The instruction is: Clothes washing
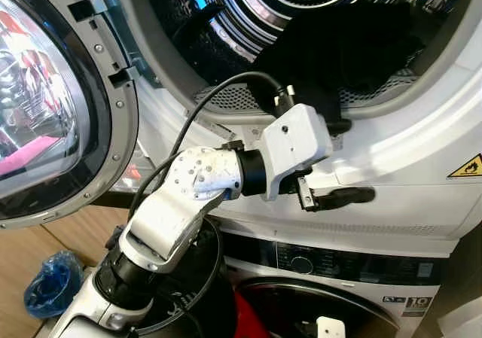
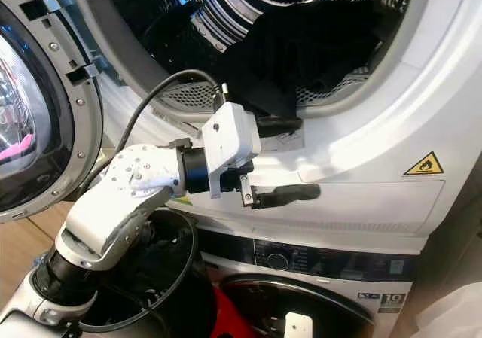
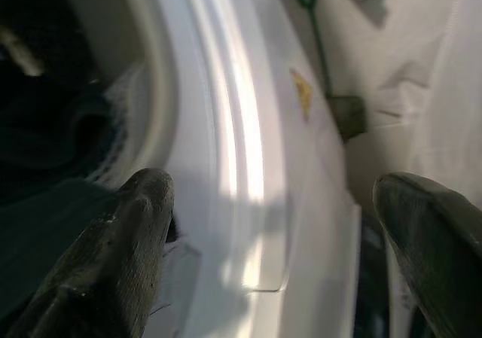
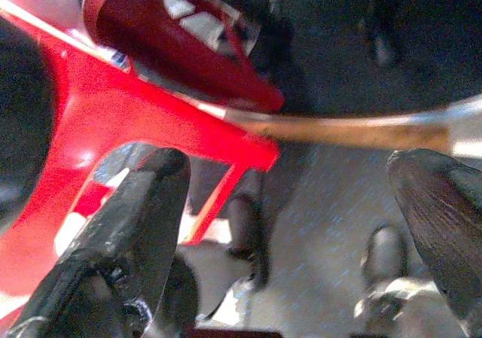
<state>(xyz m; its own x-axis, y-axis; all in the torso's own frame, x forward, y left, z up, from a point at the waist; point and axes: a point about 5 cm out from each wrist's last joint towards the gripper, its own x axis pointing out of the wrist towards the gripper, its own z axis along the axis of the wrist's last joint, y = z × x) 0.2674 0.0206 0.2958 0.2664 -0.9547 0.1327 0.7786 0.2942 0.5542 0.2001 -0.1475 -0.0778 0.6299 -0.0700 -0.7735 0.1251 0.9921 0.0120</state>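
Loading step in hand, by the look of it, at the upper drum (image 1: 226,29) of a stacked pair of machines: a dryer above, a washer (image 1: 339,278) with its control panel below. Round door (image 1: 53,97) swung wide to the robot's left. Dark clothes (image 1: 339,44) heaped inside the drum, one fold draped over the perforated lip at the opening.

Left tool (image 1: 335,161) raised to the white front rim (image 1: 392,150) just under the opening, fingers apart and holding nothing: upper finger up by the hanging fold at the lip, lower finger (image 1: 343,196) out flat across the white panel. Yellow warning sticker (image 1: 467,166) further along that panel. In the left wrist view, both fingers (image 3: 113,255) splayed wide either side of the curved rim, dark cloth lying to one side.

Right tool (image 4: 286,225) low and idle, spread wide and empty, pointing down at a red plastic basket (image 4: 113,112) and grey floor (image 4: 324,195).

Next move, probably: lift the left tool over the lip, shove the trailing fold fully into the drum, then clear the opening so the door can close. Risk: cloth caught in the seal.
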